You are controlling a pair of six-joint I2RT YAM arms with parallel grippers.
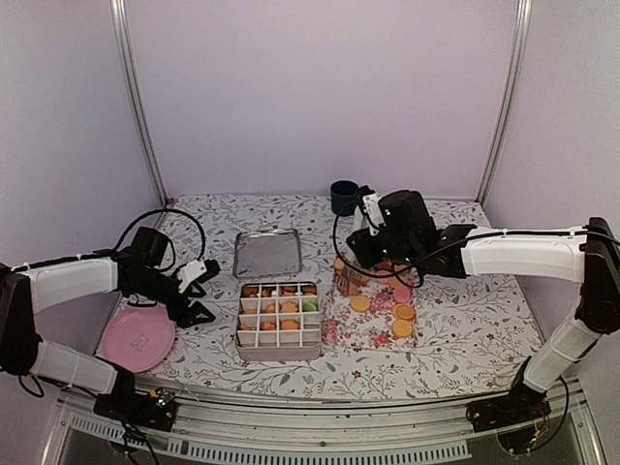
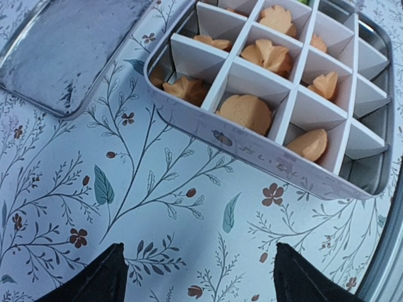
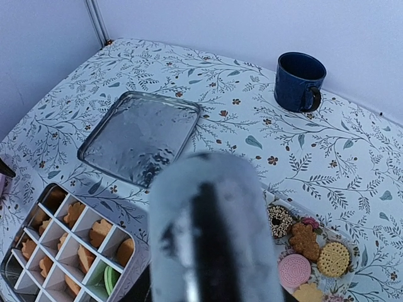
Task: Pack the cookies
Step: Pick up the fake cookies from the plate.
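Left fingers [image 2: 94, 280] spread wide, empty, the tin [image 2: 264, 150] just ahead. Right fingers [image 1: 360, 254] hang over loose cookies [image 1: 403, 312] on the floral tray [image 1: 360, 331]; grip impossible to tell. Best: drop straight, pinch one by its edges, clear of neighbours.

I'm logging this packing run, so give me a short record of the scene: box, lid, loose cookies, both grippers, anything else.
box: divided tin, mid-table; several cells hold orange cookies, one a green cookie
lid: lying flat behind the tin
loose cookies: on floral tray, right of the tin
left gripper: open, empty, hovering left of the tin
right gripper: over the tray; grip unclear
other: navy mug at back, pink plate near left
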